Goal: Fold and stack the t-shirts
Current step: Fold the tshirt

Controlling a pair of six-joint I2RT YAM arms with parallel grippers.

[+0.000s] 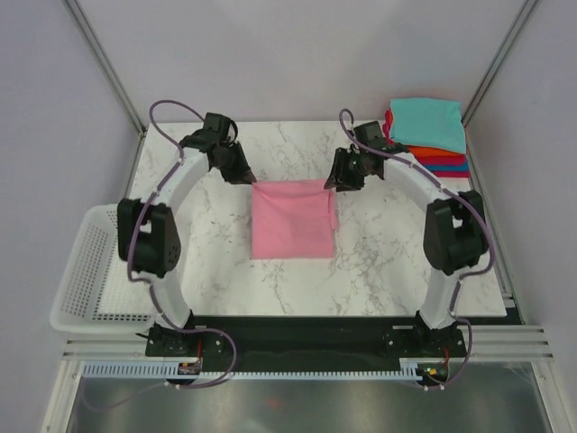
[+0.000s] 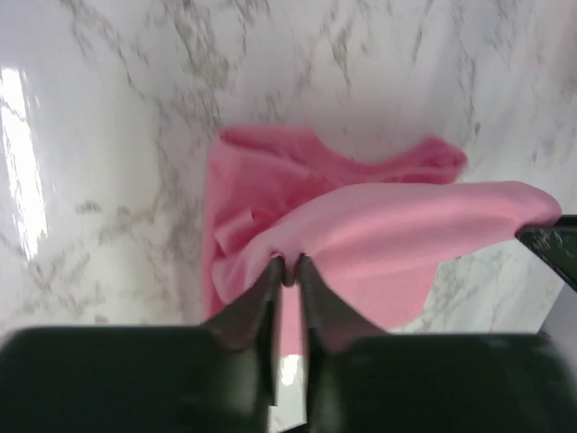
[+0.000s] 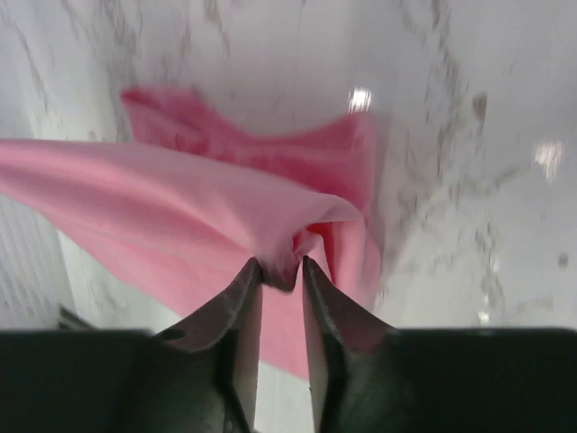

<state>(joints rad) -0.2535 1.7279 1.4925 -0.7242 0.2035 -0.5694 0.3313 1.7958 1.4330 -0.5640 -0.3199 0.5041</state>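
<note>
1. pink shirt [image 1: 293, 221]: mid marble table [image 1: 397, 253], lying as a rough rectangle, far edge lifted at both corners.
2. L gripper [image 2: 288, 266]: at far-left corner, tips pinched tight on the cloth.
3. R gripper [image 3: 281, 266]: far-right corner, tips a bit apart w/ a bunched fold wedged between, touching both.
4. folded stack [image 1: 428, 135]: far-right corner, teal on top, well apart from pink.
5. white mesh basket [image 1: 86, 271]: off table's left edge.

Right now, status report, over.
Left gripper shut, right gripper a bit open, both on pink shirt, far corners. At far right, folded stack, apart. Nothing in the way.
</note>
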